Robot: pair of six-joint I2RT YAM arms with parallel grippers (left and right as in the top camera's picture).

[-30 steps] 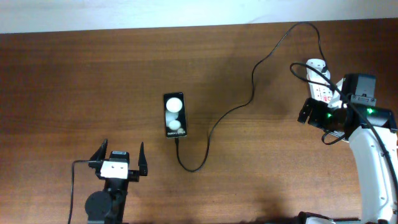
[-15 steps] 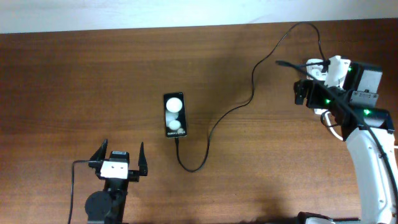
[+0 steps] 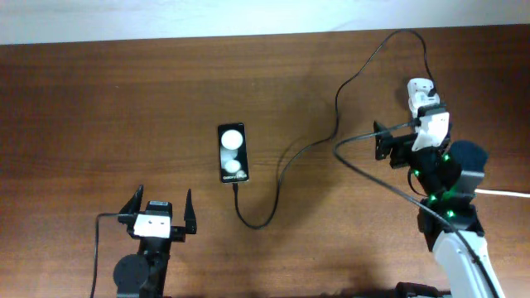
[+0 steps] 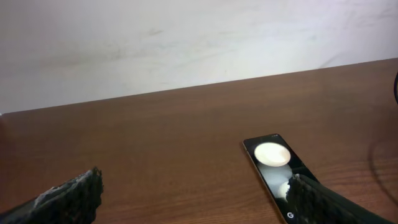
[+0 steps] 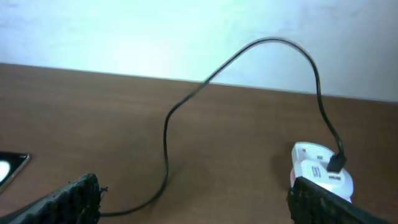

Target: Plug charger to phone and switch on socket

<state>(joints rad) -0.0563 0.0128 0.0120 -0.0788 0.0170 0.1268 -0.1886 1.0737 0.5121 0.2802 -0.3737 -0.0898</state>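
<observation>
The black phone (image 3: 233, 152) lies face up mid-table, also in the left wrist view (image 4: 272, 167). The charger cable (image 3: 308, 146) runs from the phone's near end, loops, and arcs back to its black plug (image 5: 337, 163) seated in the white socket strip (image 3: 421, 89) at the far right. My right gripper (image 3: 406, 126) is open and empty, pointing at the far wall, its right finger beside the socket (image 5: 320, 167), which it partly hides from above. My left gripper (image 3: 160, 207) is open and empty near the front edge, below and left of the phone.
The socket's thick white cord (image 3: 507, 193) leaves to the right edge. The arm's own dark cable (image 3: 373, 174) hangs left of the right arm. A pale wall borders the table's far edge.
My right gripper has swung off the top of the socket, to the left, and now points at the far wall. The left arm, phone and cable have not moved.
</observation>
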